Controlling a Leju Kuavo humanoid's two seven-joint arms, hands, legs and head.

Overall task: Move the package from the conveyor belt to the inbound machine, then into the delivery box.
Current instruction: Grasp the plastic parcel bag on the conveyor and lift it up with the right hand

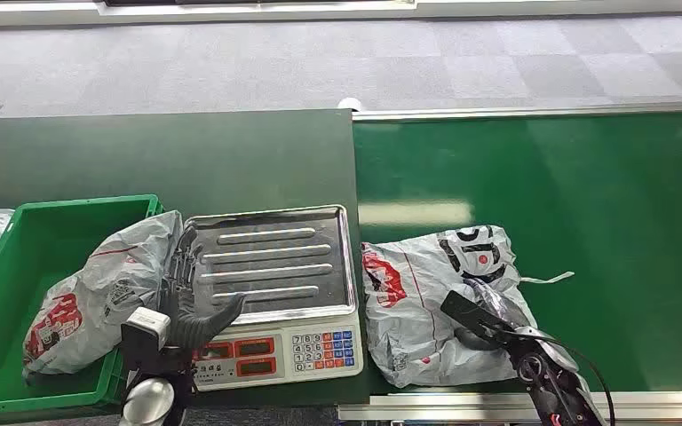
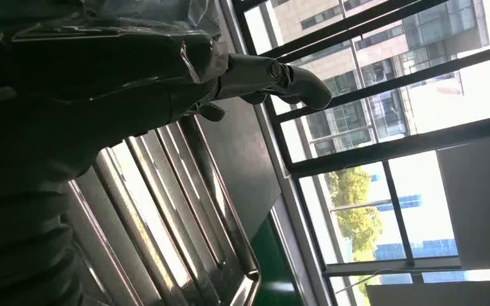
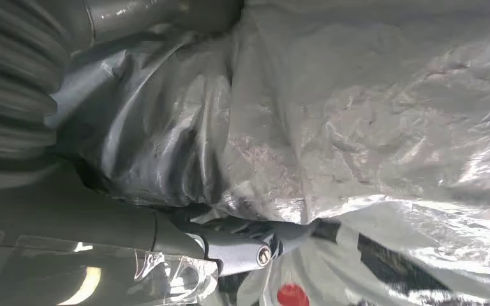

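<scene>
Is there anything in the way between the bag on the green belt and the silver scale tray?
Nothing visible blocks it. The package lies on the conveyor belt right beside the scale's tray, which is bare. The right hand rests on the package; the left hand sits at the tray's near-left corner.

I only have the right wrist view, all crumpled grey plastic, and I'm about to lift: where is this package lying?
Observer: The package lies on the green conveyor belt, near its front edge, with the right hand on it.
Operator: Where's the scale?
Observer: The scale stands just left of the package, beside the belt.
Operator: And the left hand?
Observer: The left hand is at the scale's front edge, fingers apart, holding nothing.
</scene>
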